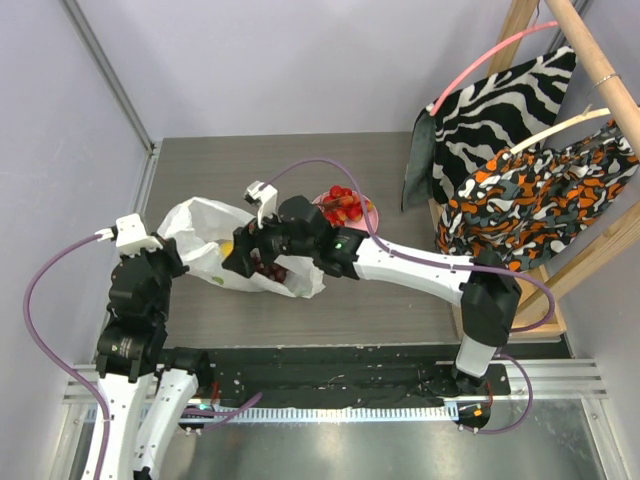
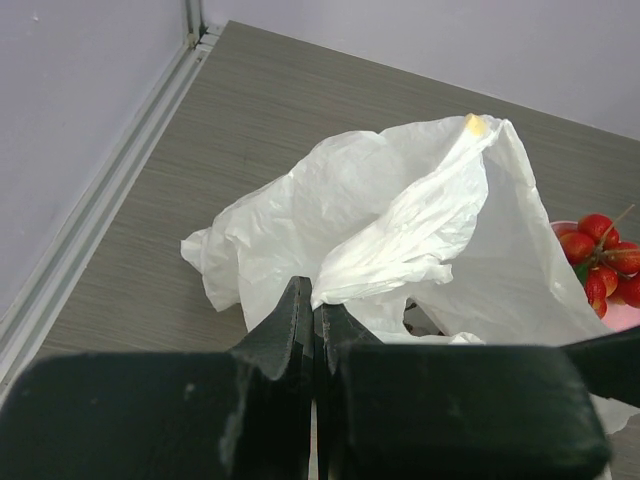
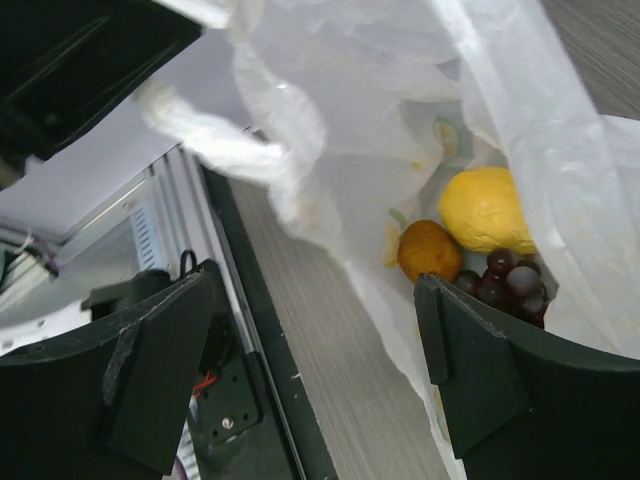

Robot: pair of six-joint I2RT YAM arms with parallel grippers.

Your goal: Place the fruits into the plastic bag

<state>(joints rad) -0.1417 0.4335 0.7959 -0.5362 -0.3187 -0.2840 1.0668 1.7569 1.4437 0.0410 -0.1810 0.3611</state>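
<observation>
Left gripper (image 2: 315, 330) clenched on plastic bag (image 2: 400, 220) edge; right gripper (image 3: 315, 300) spread wide, empty, over bag mouth; red fruits (image 1: 343, 205) at its 2 o'clock; right arm nearer.

A grey wood-grain bench (image 1: 250, 160) is enclosed by pale lilac walls (image 1: 300, 60). Well to the right of the right tool (image 1: 248, 255), a wooden rack (image 1: 597, 62) is hung with a zebra-striped cloth (image 1: 500, 110) and an orange-patterned cloth (image 1: 540, 200).
</observation>
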